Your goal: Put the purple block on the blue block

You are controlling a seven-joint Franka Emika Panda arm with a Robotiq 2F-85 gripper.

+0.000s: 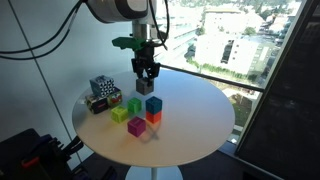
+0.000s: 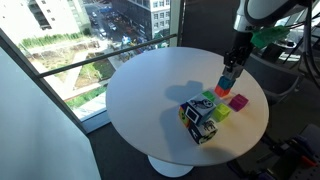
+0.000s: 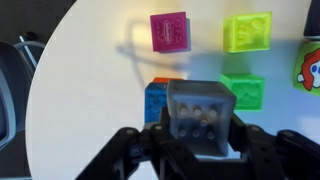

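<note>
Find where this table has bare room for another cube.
Bare: the wide half of the table beyond the blue block, out to the rim. Crowded: among the green cube, magenta cube and patterned cube, near the gripper.

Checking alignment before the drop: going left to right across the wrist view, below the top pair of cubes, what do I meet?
Blue block → purple block, held in the tool → green cube → patterned cube, cut off by the right edge.

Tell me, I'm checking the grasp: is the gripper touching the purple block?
Touching: wrist view shows the gripper clamping the purple block from both sides.
</note>
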